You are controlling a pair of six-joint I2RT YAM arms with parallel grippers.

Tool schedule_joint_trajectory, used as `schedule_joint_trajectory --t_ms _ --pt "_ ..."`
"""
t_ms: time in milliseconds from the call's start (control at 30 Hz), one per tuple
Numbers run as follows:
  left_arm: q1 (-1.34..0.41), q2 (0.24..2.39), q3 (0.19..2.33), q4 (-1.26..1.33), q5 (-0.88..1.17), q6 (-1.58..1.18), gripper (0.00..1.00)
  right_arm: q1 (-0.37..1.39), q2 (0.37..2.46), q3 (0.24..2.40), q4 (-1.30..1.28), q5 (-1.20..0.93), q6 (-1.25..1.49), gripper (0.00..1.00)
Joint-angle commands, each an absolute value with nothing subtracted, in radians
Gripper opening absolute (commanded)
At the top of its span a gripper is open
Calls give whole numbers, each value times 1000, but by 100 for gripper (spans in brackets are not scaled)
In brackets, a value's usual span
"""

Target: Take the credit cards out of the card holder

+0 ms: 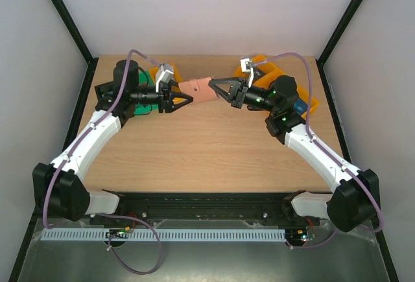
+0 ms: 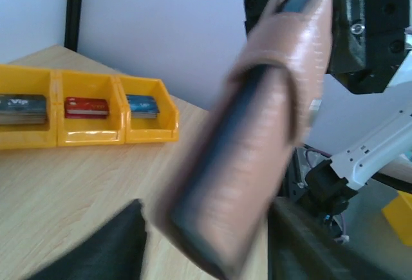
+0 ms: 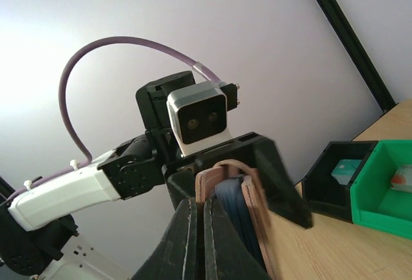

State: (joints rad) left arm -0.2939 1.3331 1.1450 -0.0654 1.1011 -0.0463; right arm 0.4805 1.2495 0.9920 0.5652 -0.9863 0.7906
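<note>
As left hand (image 1: 187, 96) closes and right hand (image 1: 212, 88) grips, card holder (image 1: 198, 91) bridges them.

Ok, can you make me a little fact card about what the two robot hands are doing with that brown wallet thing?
Held thing: tan-brown folding card holder, up off the wooden table
Left gripper: closing on the holder's left end
Right gripper: shut on a tan flap at its right end
Inside the holder: blue lining shows; can't tell if cards are in it
Yellow plastic bins: three sections, a stack of cards in each
Green plastic bin: beside a black bin
</note>
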Motion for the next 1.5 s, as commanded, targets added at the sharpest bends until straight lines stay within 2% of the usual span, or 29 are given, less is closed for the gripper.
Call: schedule_joint_trajectory --t_ms 0,33,67,133,167,200,233,267,300,367,500,800,900,1167,1200,1267,1300,1400,1433,1467 --pt "-292 1333 1164 -19 1174 -76 31 488 1251 1004 653 -1006 797 1" --pt "-291 1328 1166 -38 1169 -64 12 488 1250 1001 649 -1004 790 1" --pt "-291 1322 1170 -62 1157 -47 4 488 1250 999 624 -1002 775 2" --pt "-282 1313 1184 -140 1122 5 2 488 1252 1022 476 -991 671 4" --pt "-275 1308 1194 -200 1096 61 2 487 1252 1052 348 -968 577 17" --pt "-271 1301 1206 -274 1048 131 2 486 1252 1089 200 -934 469 38" --pt "-272 1293 1219 -357 987 225 2 486 1250 1123 82 -893 376 53" --pt "-274 1287 1229 -420 912 308 2 487 1247 1150 -31 -841 286 67" --pt "-276 1278 1234 -477 843 398 2 486 1241 1174 -119 -793 212 76" --pt "-296 1262 1232 -563 676 507 2 488 1221 1204 -230 -698 103 87" --pt "-340 1256 1241 -699 510 689 2 490 1190 1212 -276 -675 -50 91" --pt "-377 1256 1326 -856 559 779 2 586 1275 1257 -319 -746 -221 99" --pt "-383 1256 1329 -876 569 796 2 647 1335 1287 -397 -703 -289 99" --pt "-387 1249 1338 -910 575 825 2 653 1411 1315 -449 -679 -314 100" --pt "-387 1249 1344 -914 584 821 2 653 1427 1321 -457 -689 -309 97" --pt "-387 1250 1360 -929 608 817 2 653 1456 1340 -477 -701 -294 87" --pt "-387 1250 1364 -938 622 820 2 654 1466 1350 -490 -716 -292 77" --pt "-387 1247 1378 -971 657 837 2 653 1468 1353 -482 -787 -290 34" --pt "-386 1246 1382 -975 662 836 2 653 1465 1351 -477 -819 -292 23" --pt "-385 1247 1389 -975 662 828 2 653 1462 1353 -481 -848 -296 16"
